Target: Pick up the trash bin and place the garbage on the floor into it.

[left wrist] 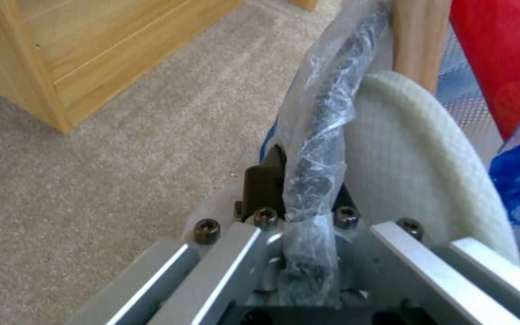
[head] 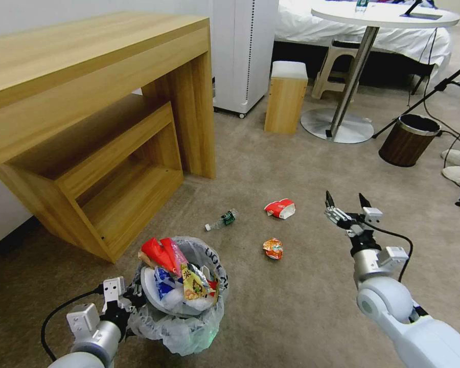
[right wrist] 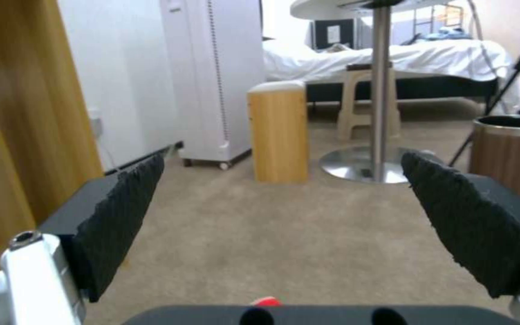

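The trash bin [head: 189, 329], lined with a crinkly whitish bag and heaped with wrappers and a white slipper [left wrist: 416, 153], is at the lower left. My left gripper [head: 132, 295] is shut on its bagged rim [left wrist: 323, 113]. On the beige floor [head: 301, 306] lies garbage: a green-label clear bottle [head: 222, 220], a red-and-white carton [head: 280, 208] and an orange wrapper [head: 273, 249]. My right gripper [head: 346, 201] hovers open to the right of the carton, holding nothing. In the right wrist view its dark pads [right wrist: 122, 216] stand wide apart above the carpet.
A wooden desk with a lower shelf [head: 87, 128] stands left of the bin. Farther back are a white unit [head: 245, 51], a wooden block stool [head: 286, 97], a round table's pedestal [head: 337, 125] and a brown wood-grain bin [head: 408, 140]. Tripod legs and cables cross the right edge.
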Tool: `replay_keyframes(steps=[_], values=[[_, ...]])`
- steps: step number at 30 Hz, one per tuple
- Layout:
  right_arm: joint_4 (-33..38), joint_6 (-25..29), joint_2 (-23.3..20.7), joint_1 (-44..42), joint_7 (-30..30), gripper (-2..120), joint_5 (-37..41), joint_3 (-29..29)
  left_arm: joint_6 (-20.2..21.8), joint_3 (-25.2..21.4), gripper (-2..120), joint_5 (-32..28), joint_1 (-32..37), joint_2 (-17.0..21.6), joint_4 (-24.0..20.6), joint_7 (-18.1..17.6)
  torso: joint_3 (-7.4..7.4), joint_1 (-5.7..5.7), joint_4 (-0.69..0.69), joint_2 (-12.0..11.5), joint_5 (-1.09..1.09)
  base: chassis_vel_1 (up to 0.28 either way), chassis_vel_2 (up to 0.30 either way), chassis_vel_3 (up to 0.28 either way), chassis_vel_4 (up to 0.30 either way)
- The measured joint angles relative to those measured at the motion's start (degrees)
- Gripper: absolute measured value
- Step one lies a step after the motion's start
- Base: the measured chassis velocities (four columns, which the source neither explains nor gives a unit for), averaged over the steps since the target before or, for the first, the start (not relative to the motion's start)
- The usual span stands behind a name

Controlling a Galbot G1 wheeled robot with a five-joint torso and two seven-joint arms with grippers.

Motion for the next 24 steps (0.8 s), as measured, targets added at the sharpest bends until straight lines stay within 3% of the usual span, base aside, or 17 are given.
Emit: replay_keyframes(steps=[24], values=[[-0.51,1.72,2.47,-3.96,-0.13,100,-5.04,1.77,-0.22,-0.08,0,0.97,0.53,0.49,0.1,0.36,0.0,0.0,0.01,0.0,0.0,0.0,0.0,0.0,0.0]])
